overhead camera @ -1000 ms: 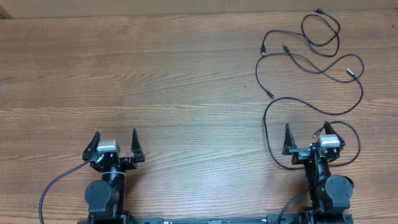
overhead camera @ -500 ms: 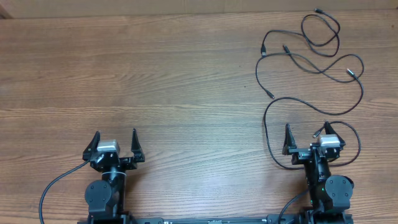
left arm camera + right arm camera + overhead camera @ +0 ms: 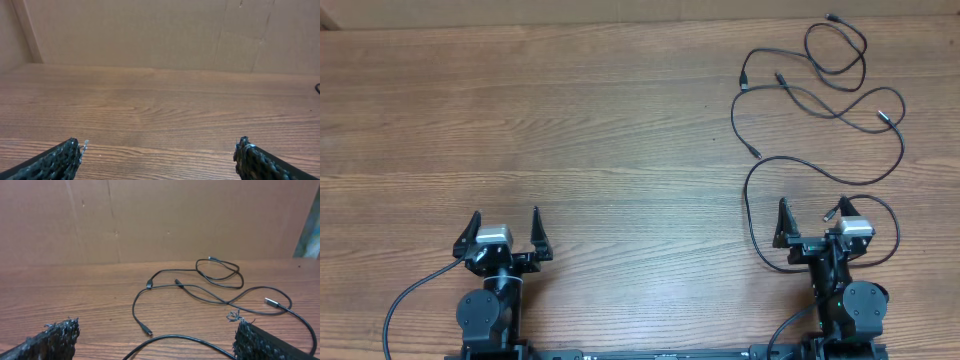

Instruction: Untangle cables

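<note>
The cables (image 3: 830, 112) lie on the bench (image 3: 620, 120) at its far right, a loose run of thin black cord crossing itself in several places. The right fingers (image 3: 782, 225) stand wide apart and hold nothing. The nearest big loop curves around them on both sides, and one small plug end lies between their tips, close to the outer finger – whether it touches cannot be told. From the right wrist, the cables (image 3: 220, 300) spread ahead of the fingers (image 3: 60, 335), and the near loop is cut off by the bottom edge.

The left fingers (image 3: 536, 232) are also spread wide and empty, well apart from the cords. Their wrist view shows only bare wood between the fingers (image 3: 60, 160), plus a dark sliver at the right edge – too small to identify. Where the loop passes beneath the right arm, it is hidden.
</note>
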`<state>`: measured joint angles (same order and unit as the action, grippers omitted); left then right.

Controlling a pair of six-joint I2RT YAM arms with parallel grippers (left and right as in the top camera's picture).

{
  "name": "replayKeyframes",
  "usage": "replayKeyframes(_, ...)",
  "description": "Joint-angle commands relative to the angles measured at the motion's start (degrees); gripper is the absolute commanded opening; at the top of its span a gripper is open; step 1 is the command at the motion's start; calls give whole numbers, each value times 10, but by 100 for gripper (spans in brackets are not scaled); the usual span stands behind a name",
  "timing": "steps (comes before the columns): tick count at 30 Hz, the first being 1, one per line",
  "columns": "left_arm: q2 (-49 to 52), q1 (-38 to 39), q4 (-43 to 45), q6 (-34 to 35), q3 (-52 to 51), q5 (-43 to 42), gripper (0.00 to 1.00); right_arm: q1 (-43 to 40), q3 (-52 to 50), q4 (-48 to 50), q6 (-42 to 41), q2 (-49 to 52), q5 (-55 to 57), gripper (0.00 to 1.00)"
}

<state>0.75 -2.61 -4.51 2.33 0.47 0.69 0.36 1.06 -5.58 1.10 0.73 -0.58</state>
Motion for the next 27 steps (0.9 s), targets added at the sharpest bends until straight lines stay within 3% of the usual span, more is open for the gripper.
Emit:
replayKeyframes(1, -5, 4, 0, -15, -2, -5, 100, 0, -5, 3, -11, -6, 5, 100)
replayKeyframes(27, -5, 4, 0, -15, -2, -5, 100, 0, -5, 4, 24, -6, 5, 100)
